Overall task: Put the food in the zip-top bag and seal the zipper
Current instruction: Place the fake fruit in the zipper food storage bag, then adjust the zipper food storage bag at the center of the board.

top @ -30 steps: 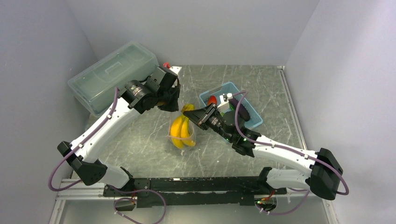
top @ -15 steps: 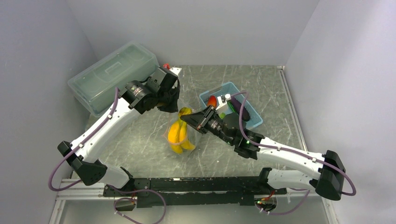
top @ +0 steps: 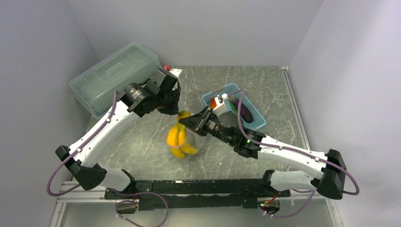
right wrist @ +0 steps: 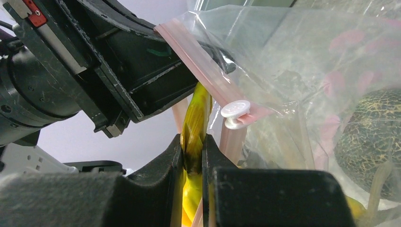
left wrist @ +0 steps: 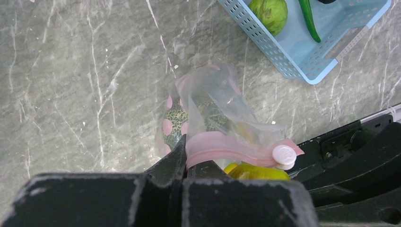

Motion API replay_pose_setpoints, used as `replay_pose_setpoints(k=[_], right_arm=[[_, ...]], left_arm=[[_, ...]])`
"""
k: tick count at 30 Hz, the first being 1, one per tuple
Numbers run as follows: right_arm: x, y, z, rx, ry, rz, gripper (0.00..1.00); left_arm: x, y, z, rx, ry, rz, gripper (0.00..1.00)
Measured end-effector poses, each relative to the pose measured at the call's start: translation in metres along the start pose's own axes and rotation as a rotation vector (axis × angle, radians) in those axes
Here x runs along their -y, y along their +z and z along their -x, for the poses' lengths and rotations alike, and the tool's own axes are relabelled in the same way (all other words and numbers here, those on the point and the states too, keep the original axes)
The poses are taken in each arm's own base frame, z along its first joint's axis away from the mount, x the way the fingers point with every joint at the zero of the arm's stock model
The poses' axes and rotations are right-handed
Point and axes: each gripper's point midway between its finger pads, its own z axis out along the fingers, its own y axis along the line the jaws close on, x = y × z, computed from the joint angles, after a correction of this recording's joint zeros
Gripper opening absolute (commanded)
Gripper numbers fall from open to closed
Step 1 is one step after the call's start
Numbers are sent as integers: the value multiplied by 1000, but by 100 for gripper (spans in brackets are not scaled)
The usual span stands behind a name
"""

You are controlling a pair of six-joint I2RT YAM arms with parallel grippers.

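We see our left gripper (left wrist: 185,161) pinching the pink zipper (left wrist: 231,149) of the dotted bag (left wrist: 215,101), while our right gripper (right wrist: 193,158) clamps the bananas (top: 178,139) by the stem. The bag is mid-table, with the blue basket (top: 259,124) at its two o'clock.

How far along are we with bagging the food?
Done: a netted green melon sits inside the dotted clear bag, yellow bananas only partly in. In hand: left gripper pinches the pink zipper strip; right gripper grips a banana tip. Remaining: getting the bananas fully in, round green lump in the light-blue slatted basket, then sealing.
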Motion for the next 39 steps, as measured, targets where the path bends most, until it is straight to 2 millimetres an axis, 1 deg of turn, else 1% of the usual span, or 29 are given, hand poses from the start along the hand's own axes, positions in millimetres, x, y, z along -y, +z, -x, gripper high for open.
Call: replay_pose_setpoints(k=[7,15,18,21,22,23,24,29,32,34,36,39], right_arm=[[-12,-5,2,-21,-9,-53,0],[-5,-5,0,-38,-18,-110,0],[-6,-7,0,-43,-21,-124,0],[-11,-9,2,-46,-23,-134,0],[-13,-10,3,-47,-23,-136,74],[-16,-11,4,-48,-24,-139,96],[-17,-11,4,-49,-20,-143,99],[-26,-15,-2,-91,-24,-151,100],[-8,-19,-1,-128,-352,-155,99],[0,-20,1,-143,-483,-157,100],[4,-21,2,-155,-580,-155,99],[8,-22,4,-164,-664,-152,99]], left_arm=[[-1,-4,0,16,-2,-9,0],[1,-2,-3,4,-2,-22,0],[2,-3,-3,5,-1,-27,0],[2,-4,-3,6,1,-31,0],[3,-4,-3,6,2,-31,0],[2,-4,-3,6,5,-31,0],[3,-4,-2,7,6,-32,0],[2,-2,1,23,9,-33,0],[1,-2,2,29,8,-33,0],[2,-2,3,32,8,-34,0],[2,-2,3,35,8,-35,0],[2,-2,4,39,8,-34,0]])
